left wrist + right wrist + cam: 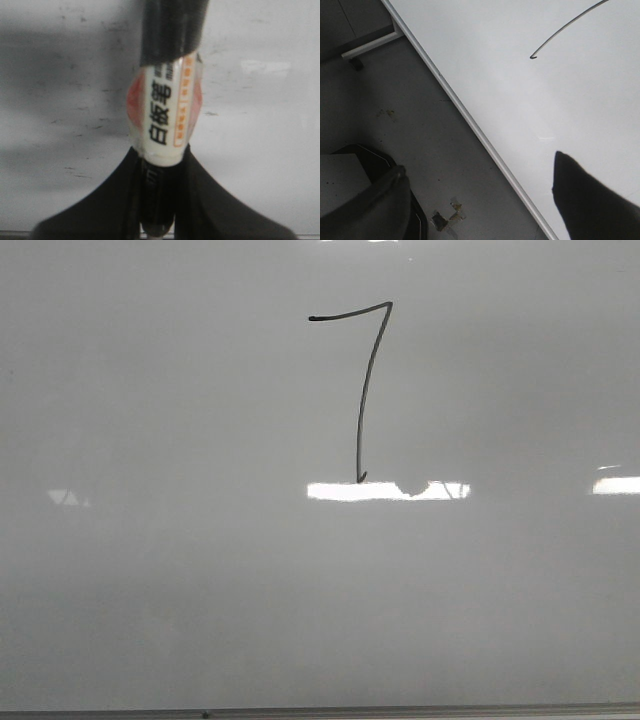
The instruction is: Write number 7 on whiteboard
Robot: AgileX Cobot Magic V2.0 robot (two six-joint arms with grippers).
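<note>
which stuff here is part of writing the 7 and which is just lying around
Part of the job:
- number 7, drawn in black
- whiteboard
- marker, held in the left end effector

Just lying about:
- debris on the floor beside the board
- right end effector, open and holding nothing

number 7 [362, 390]: on the whiteboard [150, 590], up toward 12 o'clock and slightly right of centre in the front view; top bar runs from 9 to 3 o'clock, stem drops from the bar's right end toward 6 o'clock.
edge strip [320, 711]: along the board's 6 o'clock side.
marker [167, 115]: between the left gripper's [157, 200] fingers, before the board.
floor [395, 120]: beyond the board's edge in the right wrist view.
right gripper [485, 200]: its fingers straddle that edge.
</note>
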